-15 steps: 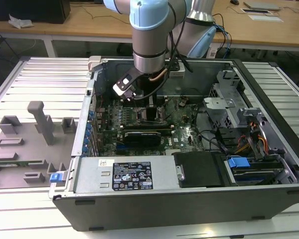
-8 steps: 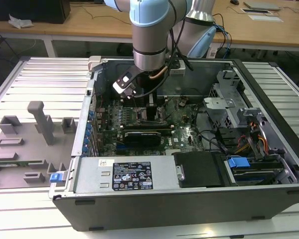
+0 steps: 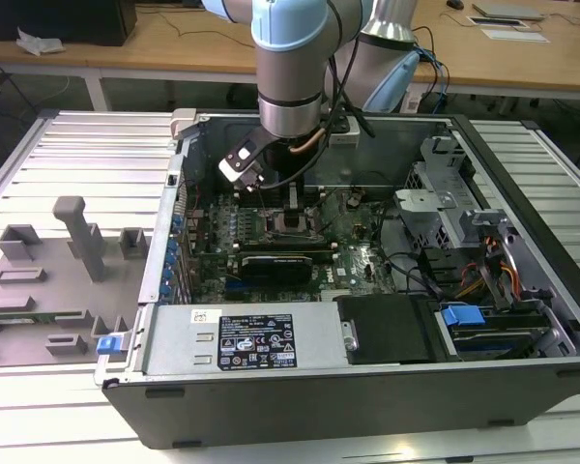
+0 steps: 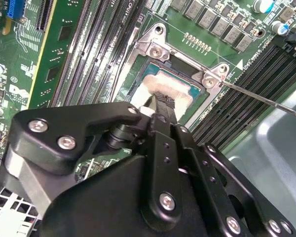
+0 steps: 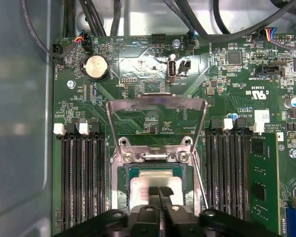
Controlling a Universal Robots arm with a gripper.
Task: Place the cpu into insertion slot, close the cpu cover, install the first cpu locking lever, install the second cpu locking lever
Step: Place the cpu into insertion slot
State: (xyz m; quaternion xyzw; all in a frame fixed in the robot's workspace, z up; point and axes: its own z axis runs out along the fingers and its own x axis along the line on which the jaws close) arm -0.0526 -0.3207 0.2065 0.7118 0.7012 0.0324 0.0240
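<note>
- Cpu [image 5: 155, 183] lies in slot [image 5: 125, 190]; that step looks done.
- Cover [image 5: 157, 99] open, lever [image 5: 201, 185] unlatched: both left to do.
- Claw [image 5: 159, 191] pinched together, empty, tips on cpu.

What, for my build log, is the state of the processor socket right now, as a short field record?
cpu: lying in the insertion slot, pale face up
cpu cover: open, standing up off the slot
locking lever: thin rod, unlatched, beside the slot
gripper: shut, tips over the cpu

cpu [image 5: 142, 186] partly behind the jaws
</note>
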